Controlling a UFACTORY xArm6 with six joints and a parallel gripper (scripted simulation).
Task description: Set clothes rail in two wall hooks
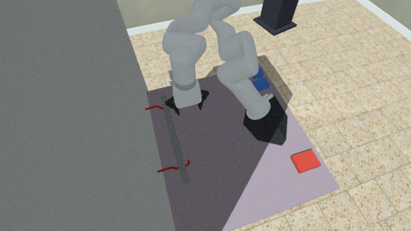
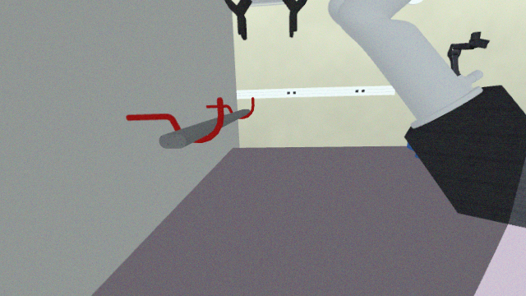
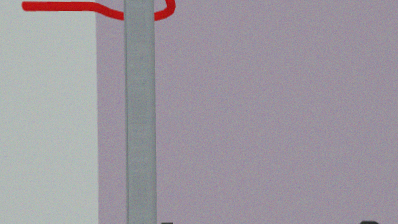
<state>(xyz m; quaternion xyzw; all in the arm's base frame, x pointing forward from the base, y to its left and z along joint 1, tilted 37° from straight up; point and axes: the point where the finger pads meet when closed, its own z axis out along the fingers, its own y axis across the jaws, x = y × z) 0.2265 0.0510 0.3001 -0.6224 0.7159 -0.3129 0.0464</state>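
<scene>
The grey clothes rail (image 1: pixel 174 138) (image 2: pixel 197 131) (image 3: pixel 140 110) lies across both red wall hooks. The near hook (image 1: pixel 165 169) (image 2: pixel 149 117) curves under the rail, with its tip on the outer side. The far hook (image 1: pixel 152 108) (image 2: pixel 252 106) (image 3: pixel 60 6) also passes under it, near the rail's far end; its tip is hidden in the top view. My gripper (image 1: pixel 189 111) (image 2: pixel 268 37) (image 3: pixel 268 222) is open and empty. It hangs well above the rail's far part, to the side away from the wall, and does not touch the rail.
The grey wall (image 1: pixel 80 128) (image 2: pixel 82 185) stands at the left. The arm's black base (image 1: pixel 266 128) (image 2: pixel 472 156) stands to the right. A red block (image 1: pixel 306 161) lies on the mat (image 1: pixel 289 189), and blue objects (image 1: pixel 261 84) lie behind the arm. A dark pillar (image 1: pixel 279 14) stands farther back.
</scene>
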